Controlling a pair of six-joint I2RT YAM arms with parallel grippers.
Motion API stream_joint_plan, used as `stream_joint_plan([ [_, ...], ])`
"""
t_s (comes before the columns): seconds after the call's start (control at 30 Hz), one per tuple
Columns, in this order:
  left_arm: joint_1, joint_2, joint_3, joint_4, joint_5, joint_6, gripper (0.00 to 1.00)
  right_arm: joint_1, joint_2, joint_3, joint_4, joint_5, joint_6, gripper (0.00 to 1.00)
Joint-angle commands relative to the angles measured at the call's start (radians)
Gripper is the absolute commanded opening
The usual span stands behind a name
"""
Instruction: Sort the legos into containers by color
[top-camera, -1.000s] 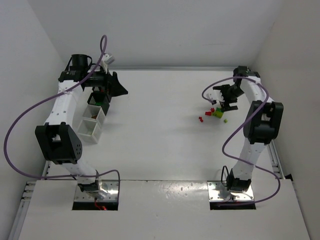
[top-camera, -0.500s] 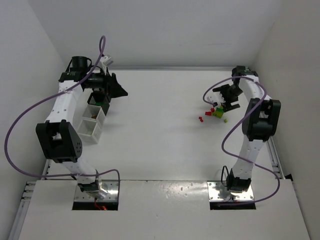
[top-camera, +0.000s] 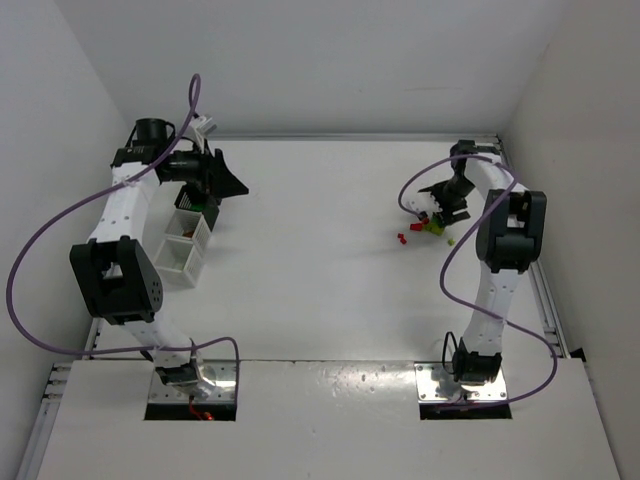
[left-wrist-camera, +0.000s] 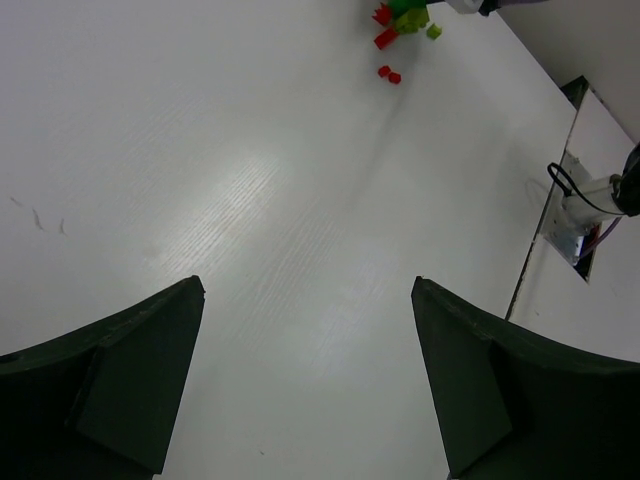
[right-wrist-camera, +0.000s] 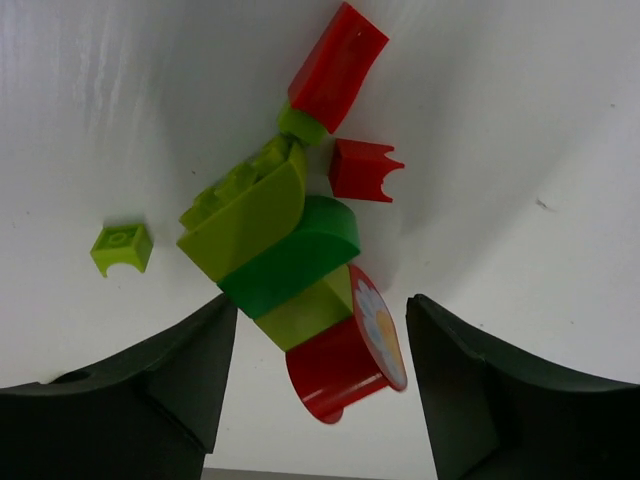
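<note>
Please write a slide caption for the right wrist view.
Open right gripper above a cluster of red and green legos.

Far end of bins (top-camera: 184, 250), at tabletop (top-camera: 320, 280) left edge, hidden under left arm (top-camera: 128, 200); bricks (top-camera: 430, 226) too small overhead to count.

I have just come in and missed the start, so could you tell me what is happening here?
Two robot arms are sorting legos by colour. The right gripper is open and hangs over a cluster of red, yellow-green and green legos, with a finger on either side and nothing gripped yet. The left gripper is open and empty, up by the far end of the row of containers. Two small red pieces lie apart from the cluster.
</note>
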Motion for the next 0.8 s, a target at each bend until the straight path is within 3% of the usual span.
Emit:
stream_joint_plan([
  [0.0,0.021,-0.012,-0.015,-0.009,0.041,0.037,0.91,0.006,0.017,0.041,-0.009,0.027,-0.364,0.67],
  [0.23,0.030,-0.012,-0.025,-0.029,0.050,0.064,0.91,0.006,0.026,0.041,0.002,0.057,-0.364,0.67],
  [0.5,0.030,-0.002,-0.035,-0.039,0.081,0.074,0.83,0.006,-0.017,-0.040,0.068,0.010,-0.341,0.39],
  [0.63,0.030,0.016,-0.044,-0.039,0.119,0.074,0.80,0.006,-0.074,-0.072,0.068,-0.089,-0.298,0.29],
  [0.77,0.001,0.016,-0.086,-0.028,0.162,0.038,0.79,0.006,-0.152,-0.081,0.057,-0.235,-0.217,0.09],
])
